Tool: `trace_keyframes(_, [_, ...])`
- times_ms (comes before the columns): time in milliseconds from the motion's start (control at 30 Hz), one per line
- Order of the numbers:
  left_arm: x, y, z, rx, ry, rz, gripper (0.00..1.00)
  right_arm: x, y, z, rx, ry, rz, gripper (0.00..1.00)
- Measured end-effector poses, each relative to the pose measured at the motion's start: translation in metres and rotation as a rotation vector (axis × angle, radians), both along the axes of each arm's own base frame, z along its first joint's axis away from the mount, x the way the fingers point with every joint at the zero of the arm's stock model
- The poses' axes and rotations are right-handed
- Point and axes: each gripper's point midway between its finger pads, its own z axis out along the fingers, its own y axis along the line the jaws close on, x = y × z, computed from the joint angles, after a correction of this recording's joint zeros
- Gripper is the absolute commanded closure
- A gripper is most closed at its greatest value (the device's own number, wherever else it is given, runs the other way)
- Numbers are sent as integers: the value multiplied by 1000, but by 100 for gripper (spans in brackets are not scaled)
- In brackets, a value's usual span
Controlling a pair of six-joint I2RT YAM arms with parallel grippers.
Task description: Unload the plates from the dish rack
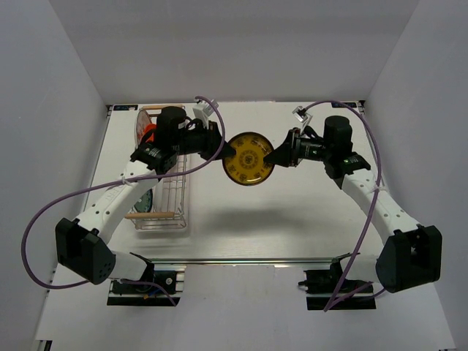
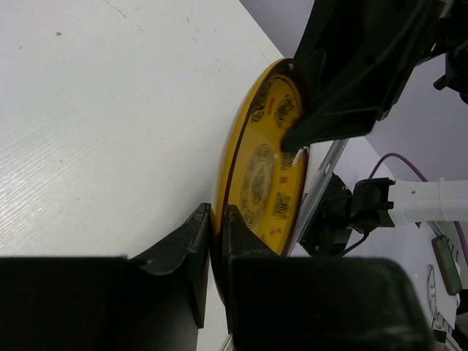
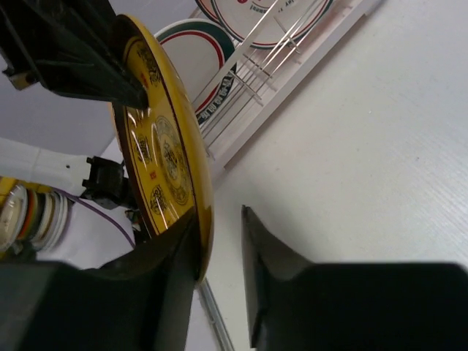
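Observation:
The yellow patterned plate hangs on edge above the table between both grippers. My left gripper is shut on its left rim; in the left wrist view both fingers pinch the plate. My right gripper is open and straddles the right rim. In the right wrist view one finger lies against the plate and the other stands apart from it. The dish rack is at the left. It holds an orange-red plate, a teal plate and a white green/red-banded plate.
The rack's wooden handle lies at its near end, under my left arm. Grey walls close in the table at the back and both sides. A metal rail runs along the near edge.

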Motion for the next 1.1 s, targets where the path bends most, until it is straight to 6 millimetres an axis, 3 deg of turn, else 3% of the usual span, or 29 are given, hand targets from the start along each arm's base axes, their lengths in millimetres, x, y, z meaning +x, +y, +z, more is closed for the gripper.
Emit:
trace_keyframes(33, [-1,-1,0,-3,0,-5,100,1,2,-2,-4,9,1,74])
trace_keyframes(67, [-1,-1,0,-3,-1,-5,100,1,3,-3,-5,16,2,87])
trace_keyframes(100, [-1,-1,-1,-2,0,-4,92,0,4,-3,-6,21,4,97])
trace_keyframes(167, [-1,-1,-5,3,3,-2,60,2,4,-5,-17,38,-15,100])
trace_keyframes(200, [0,-1,-5,5,2,2,20,3,3,-7,-22,49,-22,100])
trace_keyframes(233, [-1,-1,-6,8,5,2,6,5,3,-9,-30,58,-34,100])
trace_keyframes(267, [-1,1,-6,14,11,12,2,7,2,-12,-39,64,-49,100])
trace_keyframes(400, [6,15,-17,78,34,117,2,17,-6,-23,-82,99,-131,100])
trace_keyframes(500, [15,38,-23,157,45,267,2,25,-14,-34,-122,128,-209,100])
trace_keyframes(633, [30,90,-26,296,62,551,2,33,-25,-51,-177,192,-302,100])
trace_keyframes(767, [28,145,-33,428,94,810,2,42,-42,-74,-239,266,-427,100])
trace_keyframes(933, [11,191,-33,527,106,1004,2,52,-89,-110,-307,385,-651,100])
trace_keyframes(1100, [1,212,-38,588,116,1091,2,48,-139,-151,-362,506,-830,100])
